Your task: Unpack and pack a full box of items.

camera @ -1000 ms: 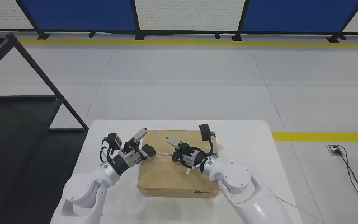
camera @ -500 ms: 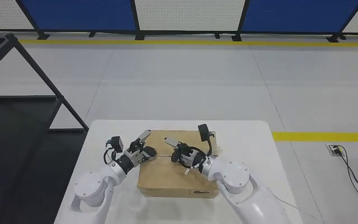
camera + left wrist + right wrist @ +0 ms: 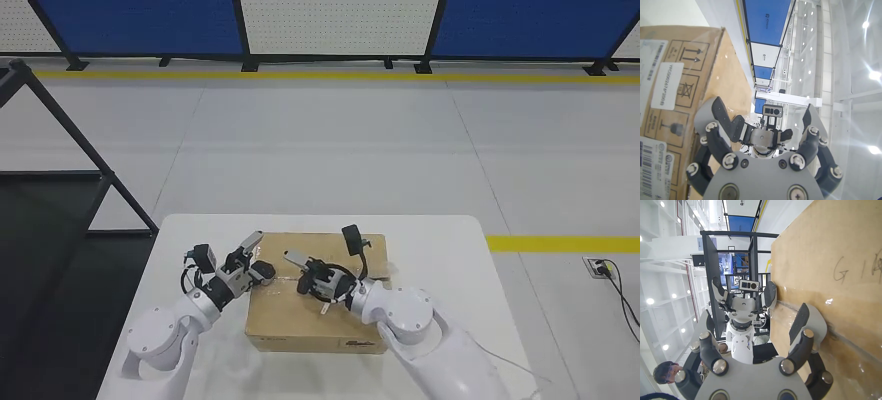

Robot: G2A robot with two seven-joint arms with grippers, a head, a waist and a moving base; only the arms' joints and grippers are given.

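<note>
A closed cardboard box (image 3: 330, 320) with a taped seam (image 3: 848, 336) across its top stands in the middle of the white table (image 3: 450, 250). My left gripper (image 3: 256, 256) is open at the box's left edge. One of its fingertips (image 3: 770, 294) touches that edge at the seam. In the left wrist view the box's labelled side (image 3: 687, 75) lies beside my open left gripper (image 3: 764, 115). My right gripper (image 3: 308, 280) is open over the left part of the box top, facing the left one. In the right wrist view my right gripper (image 3: 753, 323) has one finger (image 3: 802, 321) lying against the cardboard beside the tape.
A black metal frame (image 3: 60, 130) stands off the table's left side. Blue and white partition panels (image 3: 140, 25) line the far floor. Bare table surface lies to the right of the box and behind it.
My right gripper has slid left across the box top toward the left edge. The left gripper has stayed at that edge while its arm shifted a little.
</note>
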